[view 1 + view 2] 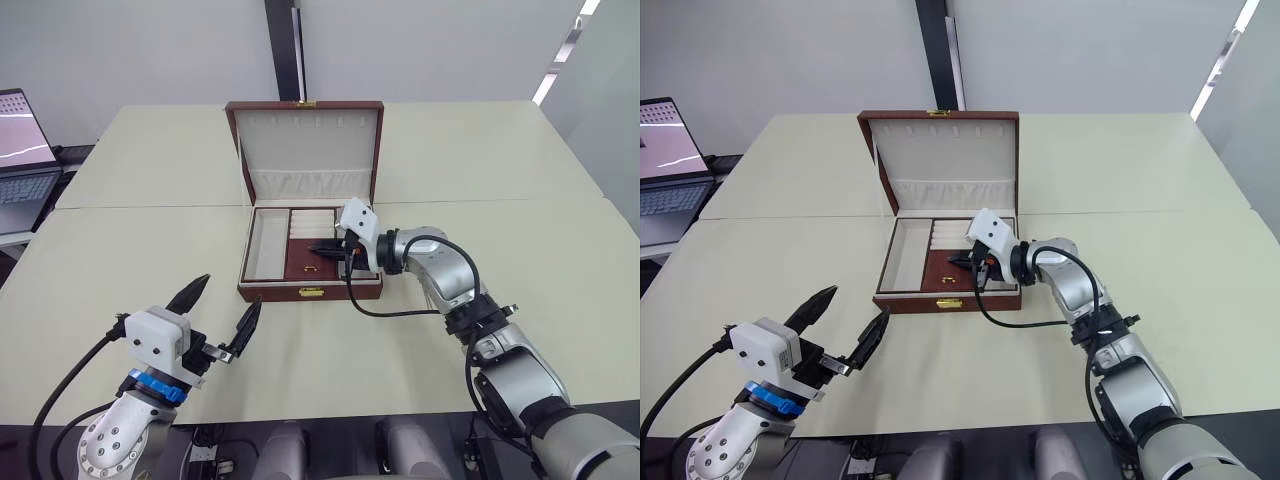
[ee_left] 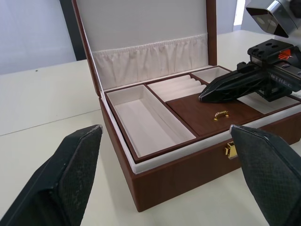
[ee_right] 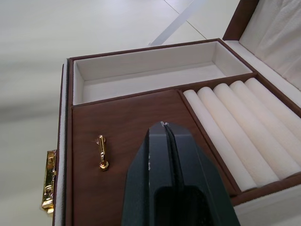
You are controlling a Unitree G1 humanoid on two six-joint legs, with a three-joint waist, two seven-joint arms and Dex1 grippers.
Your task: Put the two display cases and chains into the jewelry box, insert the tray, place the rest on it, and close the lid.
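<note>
Jewelry box [image 1: 311,291] sat near the middle of the table [image 1: 520,170], lid [image 1: 306,138] standing upright behind it. Tray [image 3: 141,122] was seated inside the box: cream end compartment bare, ring rolls [image 3: 244,127] behind the brown middle panel with its small gold handle [image 3: 101,153]. Right gripper [image 1: 328,247] hovered over that brown panel, its 2 fingers pressed together, holding nothing. Left gripper [image 1: 222,312] hung in front of the box, well apart from it, fingers spread wide and empty.
</note>
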